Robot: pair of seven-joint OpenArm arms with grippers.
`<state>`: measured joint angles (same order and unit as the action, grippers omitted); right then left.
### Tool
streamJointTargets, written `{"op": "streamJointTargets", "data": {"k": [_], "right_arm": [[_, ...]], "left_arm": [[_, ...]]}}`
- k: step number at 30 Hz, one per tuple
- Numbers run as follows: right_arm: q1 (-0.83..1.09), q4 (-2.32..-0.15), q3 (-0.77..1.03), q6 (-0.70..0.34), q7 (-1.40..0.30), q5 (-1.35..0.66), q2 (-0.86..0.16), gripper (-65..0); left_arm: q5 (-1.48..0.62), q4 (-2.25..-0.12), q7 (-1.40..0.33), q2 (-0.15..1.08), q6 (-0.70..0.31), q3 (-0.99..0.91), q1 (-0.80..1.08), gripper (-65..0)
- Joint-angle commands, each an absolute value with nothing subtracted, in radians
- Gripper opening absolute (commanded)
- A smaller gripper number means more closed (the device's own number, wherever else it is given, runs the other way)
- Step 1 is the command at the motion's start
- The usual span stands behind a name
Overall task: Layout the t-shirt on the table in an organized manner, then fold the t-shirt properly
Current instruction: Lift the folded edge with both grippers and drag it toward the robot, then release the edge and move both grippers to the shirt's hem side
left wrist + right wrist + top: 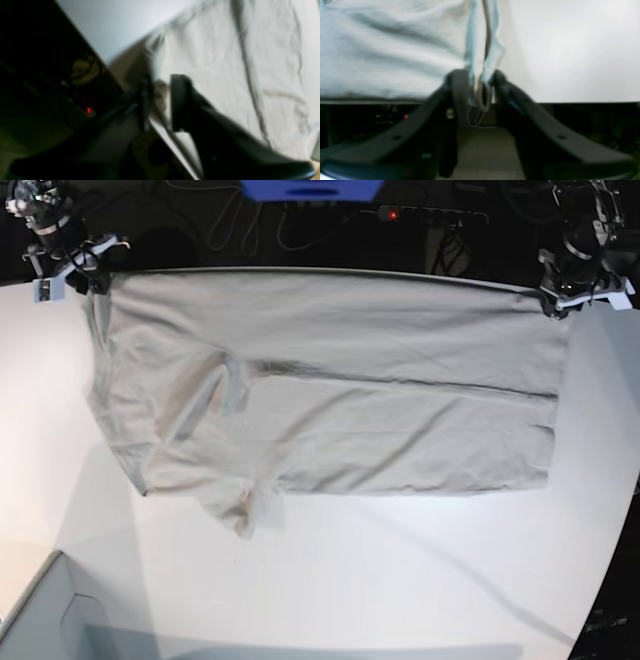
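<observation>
I am looking down at the t-shirt (330, 390), which is lying spread across the far half of the table (400, 580), its top edge running along the table's back rim and one sleeve folding under at the near left in the base view. My right gripper (476, 83) is sitting at that view's far left corner of the cloth; its wrist camera is showing both fingers (456, 82) standing apart, with a bunched edge of fabric and a loose thread hanging in the gap between them, touching the inner faces but not squeezed flat. My left gripper (160, 102) is working the far right corner at the table's rim; its two fingers (178, 102) are also standing apart, with a small fold of cloth lying between them. That wrist view is blurring, so I cannot tell whether the fabric is resting on either pad. A pale grey box corner (40, 610) is showing at the near left.
</observation>
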<state>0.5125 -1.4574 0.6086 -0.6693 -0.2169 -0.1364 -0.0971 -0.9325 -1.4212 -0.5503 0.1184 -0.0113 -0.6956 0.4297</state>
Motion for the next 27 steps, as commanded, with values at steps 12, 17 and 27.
{"op": "streamJointTargets", "data": {"k": [12, 17, 27], "right_arm": [[0.472, -1.724, 0.759, -0.698, -0.193, -0.151, -0.022, -37.6], [0.320, -1.725, 0.720, -0.698, -0.277, -0.147, -0.038, -37.5], [-0.012, -1.633, 0.510, -0.698, -0.662, -0.147, -0.159, -37.5]], "left_arm": [[-0.928, -1.604, -0.665, 0.090, -0.018, -0.891, 0.302, -24.2], [-0.875, -1.570, -0.662, 0.122, -0.012, -0.871, 0.154, -13.6], [-0.463, -1.138, -0.644, 0.232, -0.019, -0.680, -0.275, -7.9]]}}
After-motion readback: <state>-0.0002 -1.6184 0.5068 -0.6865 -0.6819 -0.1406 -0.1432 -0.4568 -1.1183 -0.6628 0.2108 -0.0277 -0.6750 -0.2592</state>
